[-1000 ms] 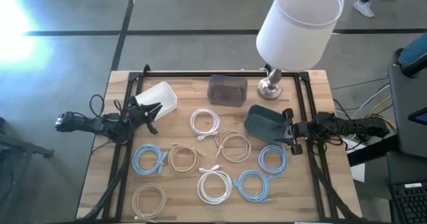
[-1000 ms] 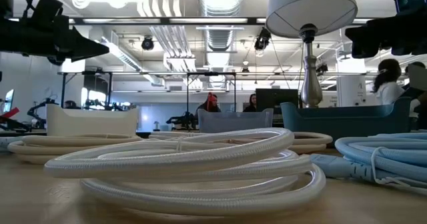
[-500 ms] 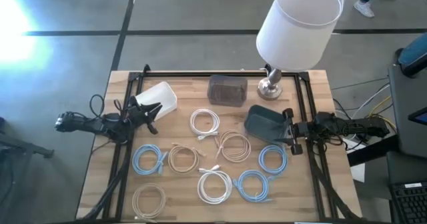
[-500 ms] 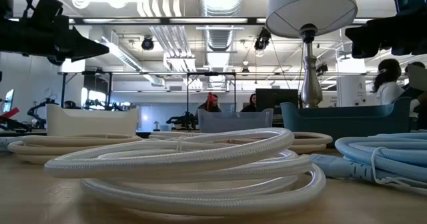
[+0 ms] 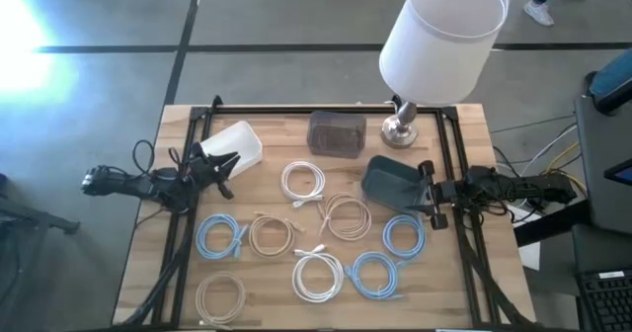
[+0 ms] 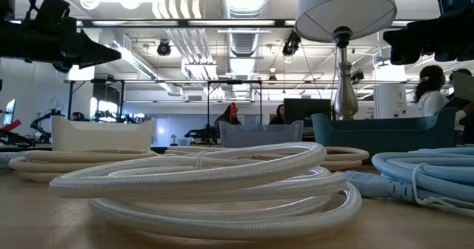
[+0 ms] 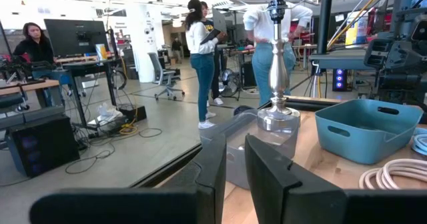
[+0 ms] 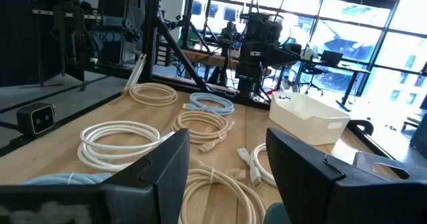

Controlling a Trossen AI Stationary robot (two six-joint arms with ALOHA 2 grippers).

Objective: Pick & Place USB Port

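Several coiled cables lie flat on the wooden table: white ones (image 5: 303,182) (image 5: 318,276), beige ones (image 5: 345,216) (image 5: 271,235) and blue ones (image 5: 221,237) (image 5: 403,235). A white bin (image 5: 234,144), a clear bin (image 5: 337,132) and a dark teal bin (image 5: 393,184) stand behind them. My left gripper (image 5: 229,169) (image 7: 235,144) hovers at the table's left beside the white bin, fingers nearly together, empty. My right gripper (image 5: 423,196) (image 8: 227,141) hovers at the table's right beside the teal bin, open and empty.
A lamp with a white shade (image 5: 439,36) stands on its metal base (image 5: 400,129) at the far right. A black frame (image 5: 326,109) runs along the table's far edge and sides. People stand in the room beyond (image 7: 200,57).
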